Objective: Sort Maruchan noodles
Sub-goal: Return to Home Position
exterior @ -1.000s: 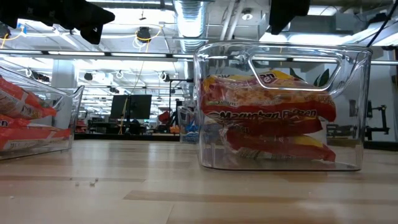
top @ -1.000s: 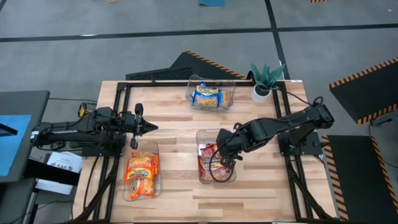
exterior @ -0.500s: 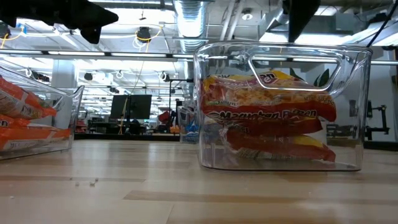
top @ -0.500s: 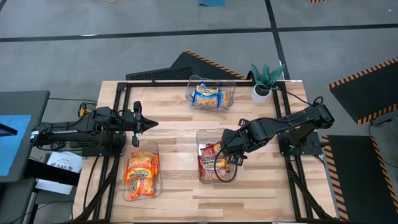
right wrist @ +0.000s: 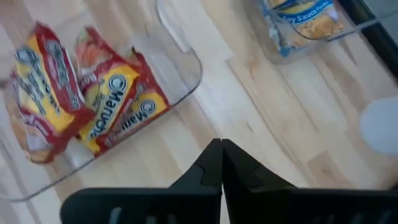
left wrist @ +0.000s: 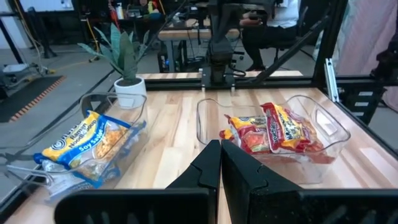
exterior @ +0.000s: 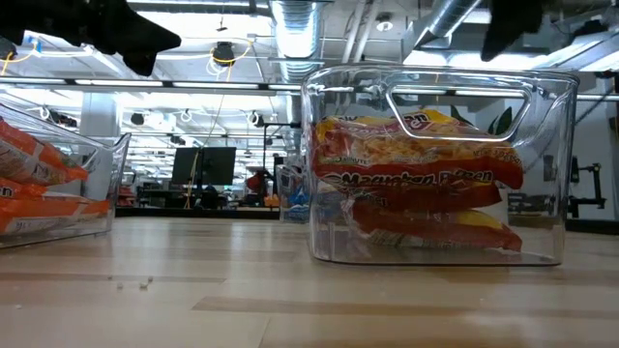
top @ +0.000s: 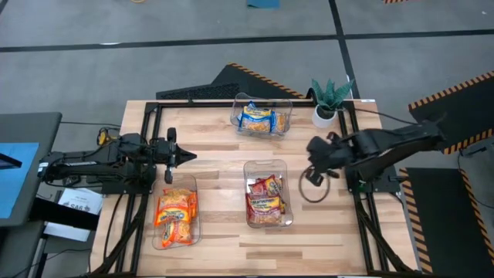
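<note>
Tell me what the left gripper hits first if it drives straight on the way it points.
Probably the right gripper. The left gripper points across bare table, just past the rim of the bin holding red noodle packets; height is unclear, so it may clip that rim.

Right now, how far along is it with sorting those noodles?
It looks finished. Blue packs sit in the far bin, orange packs in the left bin and red packs in the right bin. I see no loose pack on the table. Nothing is in hand: the left gripper and right gripper are both shut and empty. Probably only parking the arms is left.
</note>
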`<state>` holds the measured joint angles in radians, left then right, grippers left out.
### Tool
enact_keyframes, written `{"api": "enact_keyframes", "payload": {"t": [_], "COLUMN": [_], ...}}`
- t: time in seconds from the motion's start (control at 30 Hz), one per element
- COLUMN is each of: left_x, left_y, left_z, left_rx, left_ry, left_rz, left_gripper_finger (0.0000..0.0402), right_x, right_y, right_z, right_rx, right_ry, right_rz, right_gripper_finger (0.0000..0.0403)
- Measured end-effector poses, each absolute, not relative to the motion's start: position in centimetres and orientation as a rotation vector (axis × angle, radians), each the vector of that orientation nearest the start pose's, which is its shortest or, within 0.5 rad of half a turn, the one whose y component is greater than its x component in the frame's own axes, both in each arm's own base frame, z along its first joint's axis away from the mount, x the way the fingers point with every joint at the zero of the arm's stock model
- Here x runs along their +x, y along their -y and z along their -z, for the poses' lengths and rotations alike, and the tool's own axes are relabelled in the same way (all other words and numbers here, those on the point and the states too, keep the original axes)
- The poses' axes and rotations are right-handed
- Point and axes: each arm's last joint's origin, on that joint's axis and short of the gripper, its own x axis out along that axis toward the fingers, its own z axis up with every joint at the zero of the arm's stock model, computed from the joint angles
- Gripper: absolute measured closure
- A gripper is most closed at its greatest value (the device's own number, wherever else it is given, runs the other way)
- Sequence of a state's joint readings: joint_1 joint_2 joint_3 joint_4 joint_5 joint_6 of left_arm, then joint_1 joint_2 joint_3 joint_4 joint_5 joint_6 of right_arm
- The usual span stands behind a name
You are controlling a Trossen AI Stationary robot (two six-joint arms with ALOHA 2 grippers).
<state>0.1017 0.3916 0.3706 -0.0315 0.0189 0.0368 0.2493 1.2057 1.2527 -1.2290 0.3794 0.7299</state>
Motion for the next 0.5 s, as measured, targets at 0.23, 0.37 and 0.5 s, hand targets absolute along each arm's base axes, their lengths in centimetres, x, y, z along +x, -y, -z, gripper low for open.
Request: {"api": "enact_keyframes", "payload": {"t": [0.23,0.37,0.5], "left_x": [11.8,11.8,11.3], "left_y": [-1.1,-1.1,-1.0], "left_z": [-25.4,-25.4,-25.7], "left_rx": [0.022,-0.002,-0.023], "left_ry": [-0.054,-0.048,-0.023], "left_rz": [-0.069,-0.054,-0.061], "left_gripper_finger": [0.0401,0.0401,0.0401], "right_x": [16.3,16.4,16.8], "right_y": [-3.6,-3.5,-3.3], "right_z": [-30.1,-28.3,-26.7], "right_rx": [0.366,0.299,0.236], "right_ry": [-0.673,-0.476,-0.377], "right_rz": [0.449,0.396,0.353], "right_gripper_finger": [0.0395,0.0388,0.0386]}}
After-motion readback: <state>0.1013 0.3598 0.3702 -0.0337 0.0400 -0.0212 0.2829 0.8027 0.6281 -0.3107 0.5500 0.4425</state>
